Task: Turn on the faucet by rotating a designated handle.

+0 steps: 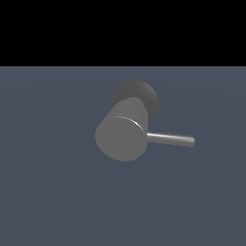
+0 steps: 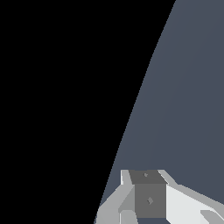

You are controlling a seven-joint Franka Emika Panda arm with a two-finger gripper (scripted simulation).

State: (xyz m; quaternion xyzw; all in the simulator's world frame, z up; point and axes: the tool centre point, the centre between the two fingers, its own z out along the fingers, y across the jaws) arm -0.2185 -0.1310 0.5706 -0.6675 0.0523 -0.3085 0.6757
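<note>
The faucet (image 1: 126,129) is a thick matte grey cylinder with its flat round end facing the exterior view, rising from a darker rough rounded base (image 1: 142,94). The handle (image 1: 170,139), a thin shiny silver rod, sticks out from the cylinder toward the exterior view's right, almost level. My gripper (image 2: 146,175) shows only in the wrist view, as white finger parts around a grey pad (image 2: 149,199) over bare floor. Neither faucet nor handle appears in that view, and nothing is seen between the fingers. The exterior view does not show the gripper.
A flat blue-grey floor (image 1: 53,192) surrounds the faucet. Black background fills the top of the exterior view and a large part of the wrist view.
</note>
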